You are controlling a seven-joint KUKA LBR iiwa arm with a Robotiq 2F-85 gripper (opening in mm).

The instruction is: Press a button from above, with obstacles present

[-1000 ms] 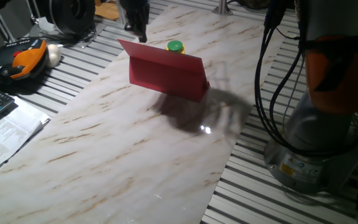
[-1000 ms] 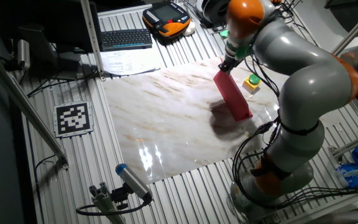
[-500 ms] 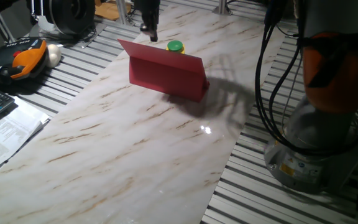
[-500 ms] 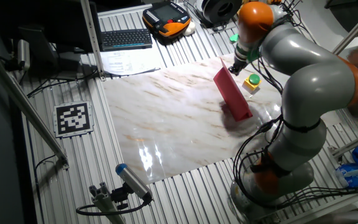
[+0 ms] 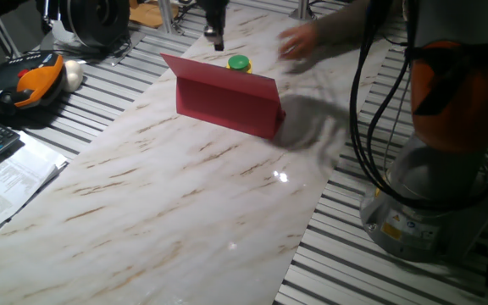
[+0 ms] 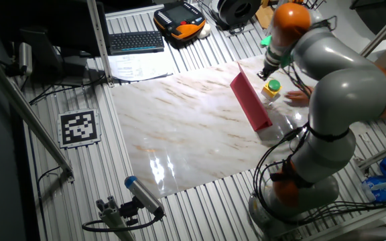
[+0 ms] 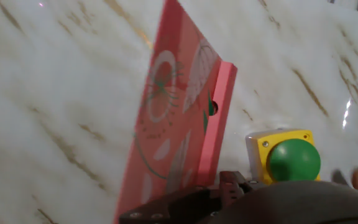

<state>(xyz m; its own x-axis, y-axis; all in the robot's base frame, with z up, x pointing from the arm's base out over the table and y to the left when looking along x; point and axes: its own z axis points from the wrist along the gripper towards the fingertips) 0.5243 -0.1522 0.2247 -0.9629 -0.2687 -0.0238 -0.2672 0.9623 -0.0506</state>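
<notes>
The bench under me was a pale marble-patterned slab with brown veins, laid over ribbed metal slats, and it threw back glare from the lights. Off its edge sat an orange-and-black handheld pendant, a dark keyboard, some printed sheets and a black-and-white marker tag. The red board stood on its long edge like a low wall across the slab; in the hand view its face showed faint pale printed outlines. Just beyond it, on the side away from the open slab, sat the button, a round green cap on a small yellow box, close to the board but not touching it. My gripper hung above the bench near the button, a little to one side of it and behind the board. It was shut, and nothing showed in its hold. A blurred human hand lay near the button.
</notes>
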